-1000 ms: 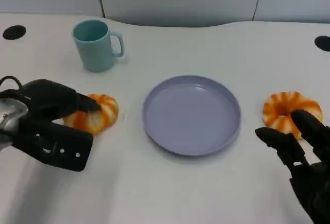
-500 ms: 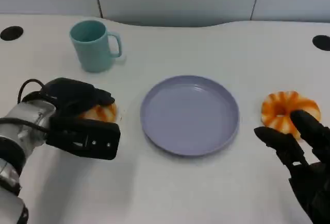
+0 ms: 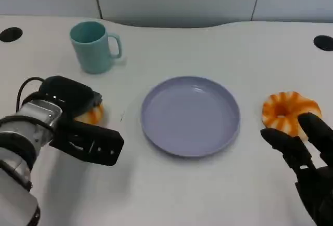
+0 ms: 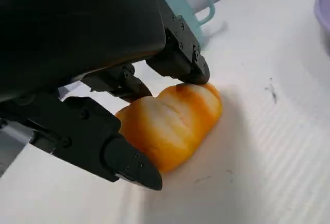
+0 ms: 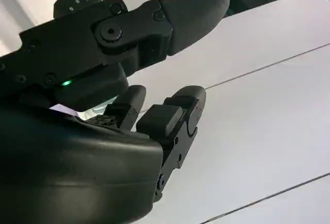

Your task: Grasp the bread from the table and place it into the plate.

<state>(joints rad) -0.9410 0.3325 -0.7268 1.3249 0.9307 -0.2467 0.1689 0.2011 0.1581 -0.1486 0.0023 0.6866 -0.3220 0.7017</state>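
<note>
Bread (left piece) [image 3: 91,115]: orange-and-white roll on the table [image 3: 208,195], left of the plate, mostly hidden under the left hand in the head view. The left wrist view shows it [image 4: 170,123] lying flat on the table surface.
Left hand [image 3: 70,111]: arched over this bread; in the left wrist view a finger [image 4: 178,62] touches its top edge and the thumb-side part [image 4: 93,141] sits against its near side. Fingers bracket it on both sides; bread not lifted, so I cannot tell whether the grip is firm or only closing.
Step in hand: the grasp itself, by my reading. Nothing is in the plate yet.
Next move calls for: squeezing enough to hold a soft roll, lifting clear of the table, then carrying it rightward over the plate rim before letting go.
Cup [image 3: 94,45]: teal mug, upright, behind the left hand, handle toward the plate. Close to the hand but off the carry line; a high elbow swing could brush it.
Plate [image 3: 156,132]: lavender, round, centre of table, bare. Open table between left bread and its rim.
Bread (right piece) [image 3: 289,111]: second orange-and-white ring, right of the plate, on the table.
Right hand [image 3: 307,169]: fingers spread, holding nothing, raised well above the table; not touching the right bread.
</note>
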